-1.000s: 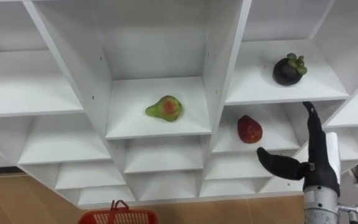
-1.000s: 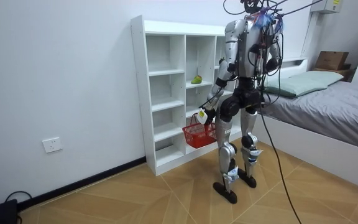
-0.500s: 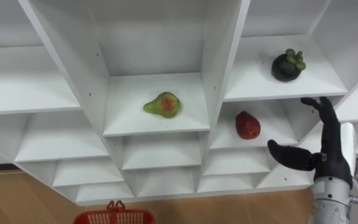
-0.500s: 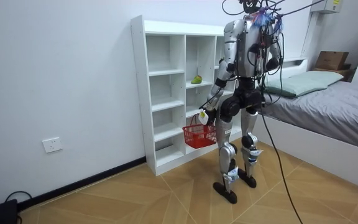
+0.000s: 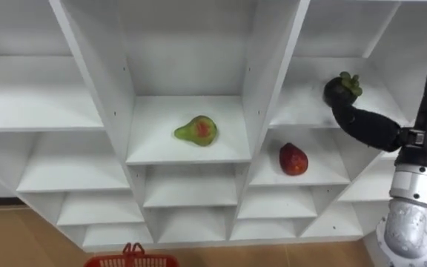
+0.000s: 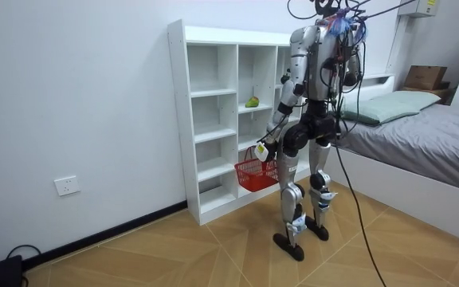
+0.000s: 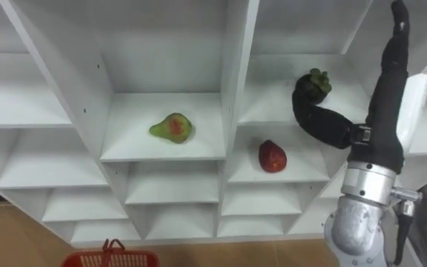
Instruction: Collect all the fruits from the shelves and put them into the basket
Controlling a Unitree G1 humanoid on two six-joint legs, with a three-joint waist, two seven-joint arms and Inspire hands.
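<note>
A white closet (image 5: pixel 43 104) of open compartments faces the robot. 3 fruits lie in it. A green pear with a red blush (image 5: pixel 196 130) sits in the compartment at centre frame. A red fruit (image 5: pixel 293 159) sits lower down, right of centre. A dark mangosteen with a green cap (image 5: pixel 342 87) sits at upper right.

The right hand (image 7: pixel 380 133) rises from the lower right, open. Its fingers (image 7: pixel 395 44) point straight up, apart from the fruit, and its thumb (image 7: pixel 311 111) reaches left to the mangosteen, touching it or just beside it. Nothing is grasped.

The rim and handle of a red basket (image 5: pixel 133 259) show at the bottom edge, left of centre. In the room view it hangs under the left hand (image 6: pixel 263 148) as the robot stands before the closet. That hand is closed on the handle.

The task looks barely begun. All 3 fruits are on the shelves, and the mangosteen seems to be the 1st target. What the basket holds is hidden.
</note>
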